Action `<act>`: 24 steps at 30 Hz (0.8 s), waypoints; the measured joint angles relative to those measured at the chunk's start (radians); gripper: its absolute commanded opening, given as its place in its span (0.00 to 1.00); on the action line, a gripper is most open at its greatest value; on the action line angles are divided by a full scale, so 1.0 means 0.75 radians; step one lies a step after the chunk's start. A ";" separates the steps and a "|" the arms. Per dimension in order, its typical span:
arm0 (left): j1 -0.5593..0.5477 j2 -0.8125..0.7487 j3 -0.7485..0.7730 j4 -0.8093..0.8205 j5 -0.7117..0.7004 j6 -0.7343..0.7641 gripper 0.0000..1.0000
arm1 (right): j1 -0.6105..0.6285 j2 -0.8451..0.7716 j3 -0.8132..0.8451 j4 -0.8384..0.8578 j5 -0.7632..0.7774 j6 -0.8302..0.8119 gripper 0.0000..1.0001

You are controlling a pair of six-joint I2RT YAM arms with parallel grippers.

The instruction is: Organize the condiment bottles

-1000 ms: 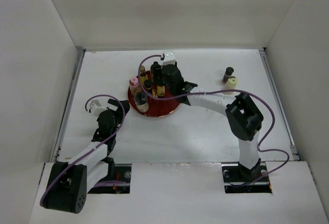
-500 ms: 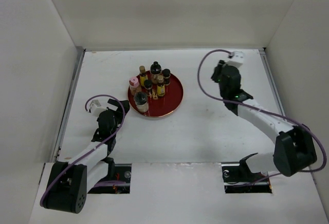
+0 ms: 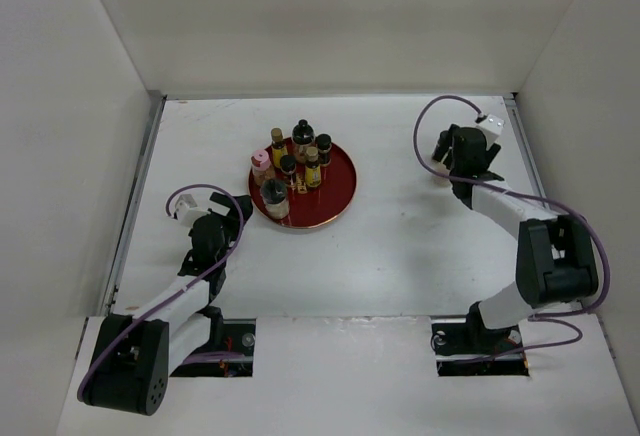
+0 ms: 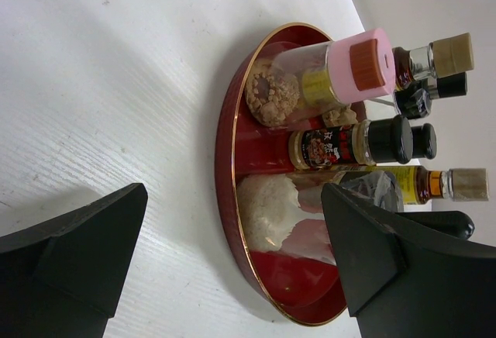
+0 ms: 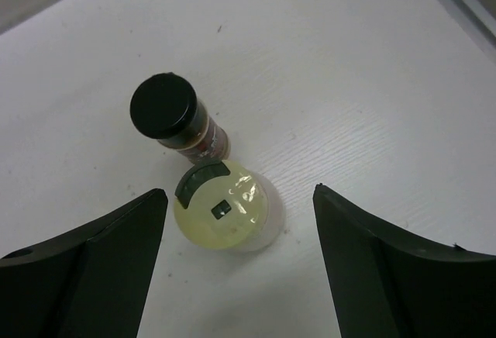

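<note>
Several condiment bottles (image 3: pixel 300 161) stand on the left and middle of the round red tray (image 3: pixel 335 191). A pink-capped jar (image 3: pixel 261 164) is at its left edge and shows in the left wrist view (image 4: pixel 333 74) beside a black-capped bottle (image 4: pixel 349 144). My left gripper (image 3: pixel 222 214) (image 4: pixel 232 191) is open and empty just left of the tray. My right gripper (image 3: pixel 455 154) (image 5: pixel 239 194) is open above a pale yellow-capped jar (image 5: pixel 221 208), its fingers either side of it. A black-capped bottle (image 5: pixel 167 109) touches that jar. In the top view the gripper partly hides both.
The tray's right third is mostly bare red surface. White walls enclose the table on the left, back and right; the right wall's rail (image 3: pixel 530 176) runs close to my right gripper. The right arm's purple cable (image 3: pixel 430 126) loops above it.
My right arm has swung from over the tray to the far right of the table and now hangs over the two bottles there. The left arm has not moved.
</note>
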 measured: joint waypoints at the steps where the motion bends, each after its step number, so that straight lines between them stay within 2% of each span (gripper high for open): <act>1: -0.002 0.001 0.000 0.000 -0.001 0.000 1.00 | -0.001 0.031 0.013 -0.004 -0.014 -0.004 0.82; 5: -0.006 0.011 0.000 -0.001 0.001 0.000 1.00 | 0.002 0.115 0.071 -0.016 -0.046 -0.020 0.78; 8: -0.006 0.012 0.000 0.002 0.000 0.000 1.00 | 0.002 0.156 0.112 -0.015 -0.048 -0.033 0.68; 10: -0.006 0.016 0.000 0.002 0.001 0.000 1.00 | 0.002 0.176 0.124 -0.011 -0.047 -0.044 0.58; 14: -0.008 0.020 0.000 0.002 0.001 0.000 1.00 | 0.002 0.210 0.144 -0.004 -0.039 -0.052 0.55; 17: -0.008 0.023 0.000 0.002 0.001 0.000 1.00 | 0.002 0.226 0.157 0.002 -0.036 -0.054 0.43; 24: -0.008 0.025 0.000 0.002 -0.001 0.000 1.00 | 0.074 0.175 0.121 -0.012 -0.011 -0.054 0.41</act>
